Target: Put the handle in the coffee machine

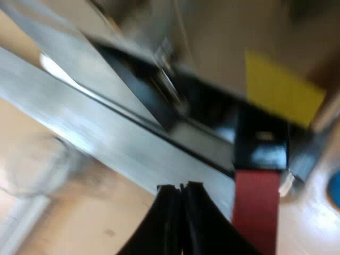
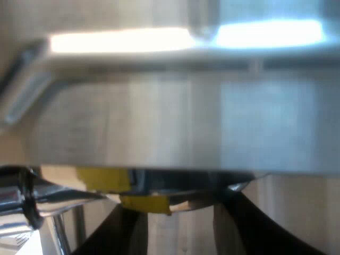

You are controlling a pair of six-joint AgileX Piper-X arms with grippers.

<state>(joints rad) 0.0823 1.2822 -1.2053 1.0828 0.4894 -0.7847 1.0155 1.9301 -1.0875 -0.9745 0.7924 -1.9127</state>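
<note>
Pressing together at their tips, the two black fingers of my left gripper (image 1: 180,187) hold nothing. They sit just beside the dark handle with the flat red end (image 1: 256,210), apart from it as far as I can see. The handle's black part runs up to the front of the brushed-steel espresso machine (image 1: 106,133), under a yellow label (image 1: 281,90) (whether it is locked in I cannot tell). A blue round thing (image 1: 334,188) lies on the light wooden table (image 1: 79,223) near the red end. My right gripper (image 2: 178,207) has its fingers spread apart and empty, close against the machine's steel panel (image 2: 186,122), near yellow tape (image 2: 143,202) and a shiny chrome tube (image 2: 21,204).
</note>
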